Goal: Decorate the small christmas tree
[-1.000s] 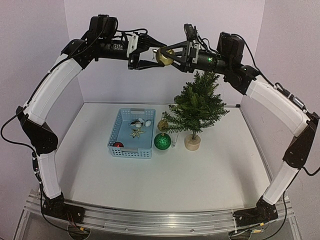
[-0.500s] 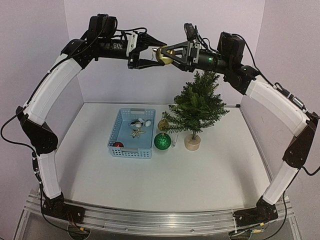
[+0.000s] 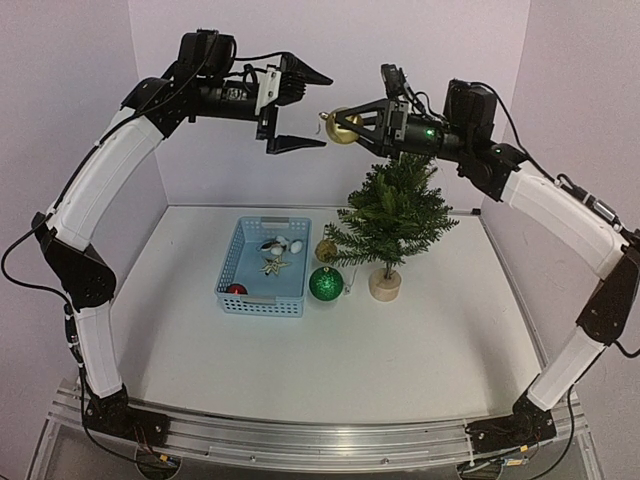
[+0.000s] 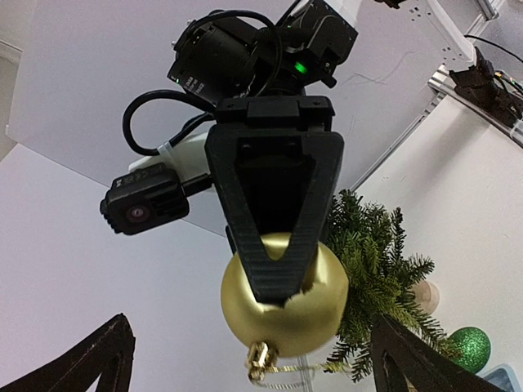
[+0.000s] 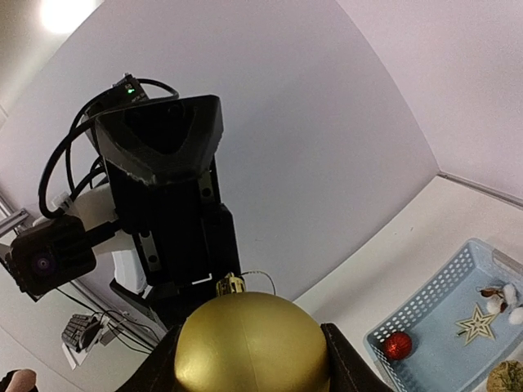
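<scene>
Right gripper (image 3: 350, 124) pinches the gold bauble (image 3: 341, 128), high over the small christmas tree (image 3: 392, 215)!
Left gripper (image 3: 306, 110) faces it just alongside, jaws spread wide, not touching the ball. The tree stands upright below the right gripper on its round wooden base; a blue basket (image 3: 262, 268) sits far below the left one.

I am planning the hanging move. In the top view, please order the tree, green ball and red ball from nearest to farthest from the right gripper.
1. Tree, just below the right gripper holding the gold ball.
2. Green ball, beside the tree base, on its left.
3. Red ball, farther left, in the basket.
</scene>
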`<state>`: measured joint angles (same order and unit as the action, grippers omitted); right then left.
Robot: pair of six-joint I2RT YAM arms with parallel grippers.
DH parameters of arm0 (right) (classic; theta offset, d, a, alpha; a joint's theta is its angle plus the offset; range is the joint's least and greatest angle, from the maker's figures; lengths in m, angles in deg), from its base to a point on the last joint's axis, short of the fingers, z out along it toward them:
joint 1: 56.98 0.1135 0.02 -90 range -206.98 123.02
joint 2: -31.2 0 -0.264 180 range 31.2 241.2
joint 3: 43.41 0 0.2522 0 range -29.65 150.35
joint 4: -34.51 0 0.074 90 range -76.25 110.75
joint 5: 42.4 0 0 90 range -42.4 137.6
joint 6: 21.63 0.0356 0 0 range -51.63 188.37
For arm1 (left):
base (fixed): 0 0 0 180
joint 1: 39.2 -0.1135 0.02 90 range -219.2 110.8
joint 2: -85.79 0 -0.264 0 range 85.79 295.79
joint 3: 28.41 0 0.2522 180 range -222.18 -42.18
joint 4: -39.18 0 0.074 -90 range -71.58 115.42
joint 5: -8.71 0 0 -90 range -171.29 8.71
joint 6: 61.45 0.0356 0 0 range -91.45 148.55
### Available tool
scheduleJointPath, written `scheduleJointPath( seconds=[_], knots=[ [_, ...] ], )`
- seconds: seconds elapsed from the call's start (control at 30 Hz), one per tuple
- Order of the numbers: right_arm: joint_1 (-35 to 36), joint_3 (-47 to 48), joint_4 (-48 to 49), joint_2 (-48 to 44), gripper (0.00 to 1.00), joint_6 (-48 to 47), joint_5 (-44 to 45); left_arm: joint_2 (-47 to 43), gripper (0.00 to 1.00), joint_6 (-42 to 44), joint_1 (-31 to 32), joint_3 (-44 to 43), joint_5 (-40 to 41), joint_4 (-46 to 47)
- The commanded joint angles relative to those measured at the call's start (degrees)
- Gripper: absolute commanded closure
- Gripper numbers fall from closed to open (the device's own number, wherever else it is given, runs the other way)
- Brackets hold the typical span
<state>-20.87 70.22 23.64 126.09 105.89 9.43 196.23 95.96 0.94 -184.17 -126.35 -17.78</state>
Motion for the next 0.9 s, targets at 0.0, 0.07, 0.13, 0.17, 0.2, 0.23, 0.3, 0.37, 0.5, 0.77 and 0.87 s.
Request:
scheduleJointPath(
  seconds=[0.0, 0.07, 0.13, 0.17, 0.2, 0.23, 0.3, 0.37, 0.5, 0.77, 0.87],
  knots=[
    [-2.8, -3.3, 1.0, -7.6, 0.67, -0.8, 2.6, -2.0, 0.00, -0.3, 0.0, -2.7, 1.0, -4.2],
    [-4.1, -4.7, -1.9, -10.1, 0.67, -1.8, 3.9, -2.2, 0.00, -0.2, 0.0, -3.0, 0.7, -6.2],
    [-4.7, -3.6, -9.8, -12.2, 0.67, -5.4, 7.8, -2.4, 0.00, -0.1, 0.0, -3.1, 0.8, -7.7],
    [-4.8, -2.0, -16.1, -12.8, 0.68, -7.4, 9.8, -2.4, 0.00, -0.3, -0.1, -3.1, 1.0, -8.3],
    [-4.8, -1.1, -20.1, -13.7, 0.68, -9.6, 12.0, -2.6, 0.00, -0.8, -0.1, -2.9, 1.3, -8.5],
    [-4.8, -0.7, -23.1, -14.8, 0.67, -11.1, 14.0, -2.7, 0.01, -1.3, -0.1, -2.6, 1.7, -8.6],
    [-4.8, -1.7, -26.6, -17.7, 0.67, -12.8, 17.7, -3.0, 0.00, -2.4, -0.2, -1.8, 2.3, -8.7],
    [-4.9, -3.5, -30.9, -20.9, 0.67, -14.1, 22.2, -3.2, 0.00, -3.9, -0.3, -0.8, 3.2, -8.2],
    [-4.9, -5.9, -41.1, -25.8, 0.68, -15.6, 33.3, -3.7, 0.01, -8.5, -0.3, 2.3, 7.0, -5.5],
    [-7.5, -16.2, -51.0, -32.6, 0.68, -14.4, 40.2, -4.9, 0.01, -13.2, -0.6, 9.8, 10.6, -3.8],
    [-10.4, -19.4, -51.4, -34.4, 0.69, -14.2, 39.3, -4.9, 0.01, -14.6, -0.7, 12.0, 10.8, -3.7]
  ],
)
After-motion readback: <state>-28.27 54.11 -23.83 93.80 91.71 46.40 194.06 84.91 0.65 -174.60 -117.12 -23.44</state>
